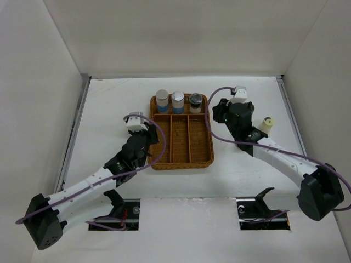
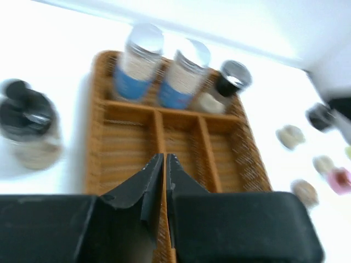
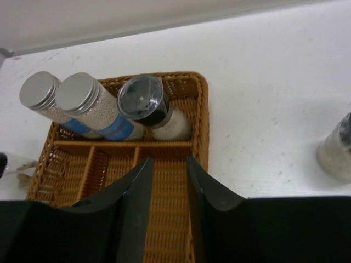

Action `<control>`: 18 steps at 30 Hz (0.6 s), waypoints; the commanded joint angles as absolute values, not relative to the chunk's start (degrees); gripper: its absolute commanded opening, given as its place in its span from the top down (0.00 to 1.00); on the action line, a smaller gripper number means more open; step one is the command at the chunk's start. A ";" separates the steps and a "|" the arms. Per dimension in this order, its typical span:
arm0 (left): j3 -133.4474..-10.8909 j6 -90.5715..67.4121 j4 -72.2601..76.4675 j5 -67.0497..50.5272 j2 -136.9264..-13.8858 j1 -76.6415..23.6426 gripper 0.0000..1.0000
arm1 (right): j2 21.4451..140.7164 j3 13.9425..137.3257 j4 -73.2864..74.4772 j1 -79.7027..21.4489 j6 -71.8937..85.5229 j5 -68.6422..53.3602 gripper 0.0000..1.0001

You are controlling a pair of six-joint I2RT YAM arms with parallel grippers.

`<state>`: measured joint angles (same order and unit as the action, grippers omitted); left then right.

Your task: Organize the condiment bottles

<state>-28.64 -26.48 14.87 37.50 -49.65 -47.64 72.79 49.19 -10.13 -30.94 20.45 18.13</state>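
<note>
Top external view gives the layout: a white table (image 1: 109, 104) with a brown wicker tray (image 1: 189, 143) at its middle. The left arm (image 1: 93, 183) reaches in just off the tray's left side, and the right arm (image 1: 279, 159) reaches toward its far right corner.

From the left wrist view, the left gripper (image 2: 165, 160) is clenched, its two black fingers pressed together on nothing, over the near end of the tray's long compartments. From the right wrist view, the right gripper (image 3: 168, 167) is drawn in too. A slim gap shows between its fingers, and it grasps nothing above the tray's right-hand long compartment.

Three bottles stand in a row in the tray's far cross compartment, beyond both sets of fingertips and clear of them. They are one silver-capped jar (image 3: 41, 93), a second silver-capped jar (image 3: 82, 96) just apart from it, both blue-labelled, and a dark-lidded shaker (image 3: 143, 101) on their right.

The others sit out on the table. A dark-lidded jar (image 2: 27, 129) stands left of the tray. A cream-capped bottle (image 1: 267, 125) stands beside the right arm, well apart from the tray. A pink-capped bottle (image 2: 340, 179) sits among a blurred cluster to the tray's right.
</note>
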 commanded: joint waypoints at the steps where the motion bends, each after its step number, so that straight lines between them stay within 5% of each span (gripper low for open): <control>1: -32.17 -24.70 7.21 40.60 -51.32 -42.08 0.92 | 71.46 46.06 -16.17 -33.95 24.35 15.91 0.70; 4: -33.22 -25.40 5.46 39.38 -54.13 -34.00 0.73 | 70.93 43.08 -19.15 -36.16 24.43 17.48 0.75; 10: -38.13 -27.25 4.57 37.62 -63.00 -24.67 0.35 | 71.80 40.52 -23.72 -39.85 24.44 18.63 0.57; 18: -42.27 -25.84 6.15 32.44 -74.61 -20.87 0.28 | 74.70 40.34 -25.93 -40.12 23.55 19.34 0.52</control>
<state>-39.86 -26.76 4.45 34.76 -74.39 -21.10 73.93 40.29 -21.21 -39.83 23.81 18.41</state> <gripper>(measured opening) 0.713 0.482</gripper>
